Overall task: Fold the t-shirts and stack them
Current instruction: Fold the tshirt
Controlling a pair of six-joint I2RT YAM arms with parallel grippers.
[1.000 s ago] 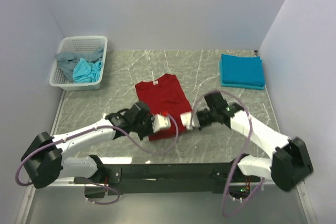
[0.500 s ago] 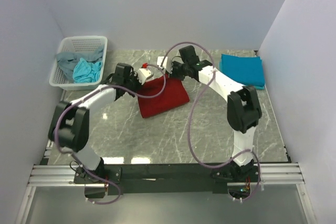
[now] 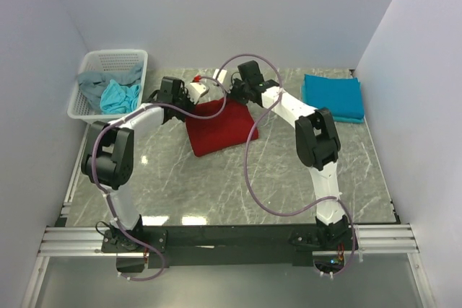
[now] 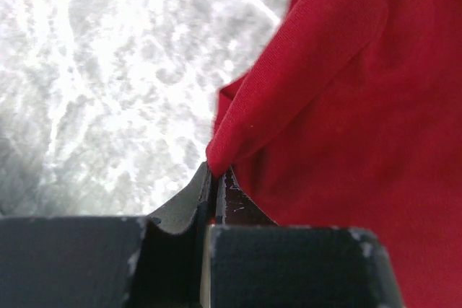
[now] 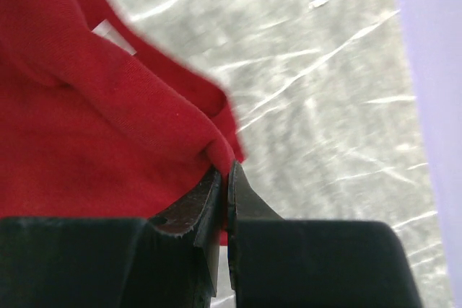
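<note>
Marble-patterned table (image 3: 289, 178) is seen with one teal-blue t-shirt (image 3: 332, 97) already folded at the far right, while a grey t-shirt (image 3: 90, 86) and a turquoise t-shirt (image 3: 119, 97) are left unfolded in the white mesh basket (image 3: 119, 54). The dark red t-shirt (image 3: 216, 129) is spread mid-fold at the far middle, its far edge pinched at one end by the clenched left jaws and at the other by the clenched right jaws.

Matt red cloth t-shirt (image 3: 220, 128) lies on glossy marbled table (image 3: 216, 185).

A red shirt (image 3: 220, 129) is spread on the marbled worktop (image 3: 289, 171) just near of the jaws, with a basket (image 3: 142, 84) to their left and a folded teal shirt (image 3: 332, 97) to their right.
</note>
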